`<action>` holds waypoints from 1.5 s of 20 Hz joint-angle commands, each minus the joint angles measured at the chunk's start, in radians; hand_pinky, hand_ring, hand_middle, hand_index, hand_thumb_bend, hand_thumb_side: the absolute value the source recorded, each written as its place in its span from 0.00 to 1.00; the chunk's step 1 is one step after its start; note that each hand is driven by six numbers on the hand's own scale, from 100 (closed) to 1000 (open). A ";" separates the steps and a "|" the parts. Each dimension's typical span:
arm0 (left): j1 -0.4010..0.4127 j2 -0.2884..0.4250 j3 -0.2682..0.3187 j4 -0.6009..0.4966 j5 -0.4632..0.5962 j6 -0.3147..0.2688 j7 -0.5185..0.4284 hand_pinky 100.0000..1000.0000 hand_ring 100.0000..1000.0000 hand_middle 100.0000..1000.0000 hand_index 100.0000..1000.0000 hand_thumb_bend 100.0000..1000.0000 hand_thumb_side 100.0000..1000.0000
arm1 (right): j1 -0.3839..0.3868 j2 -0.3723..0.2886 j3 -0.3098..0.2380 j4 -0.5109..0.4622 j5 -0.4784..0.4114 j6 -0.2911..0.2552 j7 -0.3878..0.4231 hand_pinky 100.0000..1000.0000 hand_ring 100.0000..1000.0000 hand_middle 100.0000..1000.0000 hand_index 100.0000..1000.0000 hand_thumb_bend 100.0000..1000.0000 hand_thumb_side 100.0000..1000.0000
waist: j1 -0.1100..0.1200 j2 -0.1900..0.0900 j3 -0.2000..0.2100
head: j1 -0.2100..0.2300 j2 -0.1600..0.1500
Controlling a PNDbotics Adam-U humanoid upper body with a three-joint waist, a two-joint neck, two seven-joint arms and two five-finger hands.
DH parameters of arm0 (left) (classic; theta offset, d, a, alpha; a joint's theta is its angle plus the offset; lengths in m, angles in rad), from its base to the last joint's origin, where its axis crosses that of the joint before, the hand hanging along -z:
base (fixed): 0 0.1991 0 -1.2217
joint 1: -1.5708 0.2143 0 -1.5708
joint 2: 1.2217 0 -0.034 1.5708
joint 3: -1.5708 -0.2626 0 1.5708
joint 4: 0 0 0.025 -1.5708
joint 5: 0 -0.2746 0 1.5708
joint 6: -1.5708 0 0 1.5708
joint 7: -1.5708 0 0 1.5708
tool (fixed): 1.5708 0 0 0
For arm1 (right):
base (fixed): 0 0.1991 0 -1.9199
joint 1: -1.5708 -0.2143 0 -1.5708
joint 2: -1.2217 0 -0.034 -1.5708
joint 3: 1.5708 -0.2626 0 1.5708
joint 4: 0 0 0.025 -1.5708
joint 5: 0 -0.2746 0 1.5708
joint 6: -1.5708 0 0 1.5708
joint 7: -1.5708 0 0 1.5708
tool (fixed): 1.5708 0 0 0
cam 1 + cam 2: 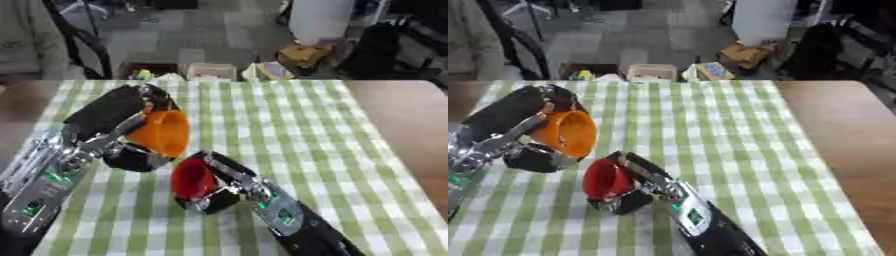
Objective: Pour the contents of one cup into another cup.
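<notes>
An orange cup (164, 132) is held in my left hand (118, 112), whose fingers curl round it. The cup is tipped on its side, mouth facing right and down toward the red cup. A red cup (192, 178) sits in my right hand (223, 186), fingers curled round it, its mouth facing left and up. The orange cup's rim is just above and left of the red cup's rim. What either cup holds does not show.
A green-and-white checked cloth (289, 130) covers the table; bare brown tabletop (411, 125) lies to the right. Beyond the far edge stand boxes and bins (214, 71) on the floor and a chair (79, 40).
</notes>
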 commanded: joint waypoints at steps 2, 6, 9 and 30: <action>-0.029 0.016 0.000 0.008 -0.033 -0.014 -0.007 0.39 0.34 0.26 0.49 0.00 0.05 | -0.015 0.008 -0.005 0.002 -0.036 0.012 0.018 0.51 0.36 0.30 0.54 0.00 0.00 | 0.004 -0.015 -0.001 | -0.002 -0.009; -0.036 0.011 -0.006 0.022 -0.057 -0.026 -0.003 0.40 0.33 0.26 0.49 0.00 0.04 | -0.014 0.008 -0.001 0.000 -0.061 0.019 0.036 0.51 0.36 0.30 0.54 0.00 0.00 | 0.004 -0.015 -0.002 | -0.002 -0.008; -0.044 0.006 -0.013 0.035 -0.079 -0.036 -0.002 0.40 0.33 0.26 0.48 0.00 0.03 | -0.013 0.012 0.005 -0.005 -0.070 0.024 0.049 0.51 0.37 0.30 0.54 0.00 0.00 | 0.004 -0.016 -0.002 | -0.002 -0.008; -0.093 -0.035 -0.049 0.109 -0.224 -0.109 0.021 0.42 0.29 0.23 0.47 0.00 0.00 | -0.007 0.014 0.015 -0.018 -0.131 0.054 0.087 0.51 0.37 0.30 0.54 0.00 0.00 | 0.004 -0.018 -0.010 | -0.002 -0.009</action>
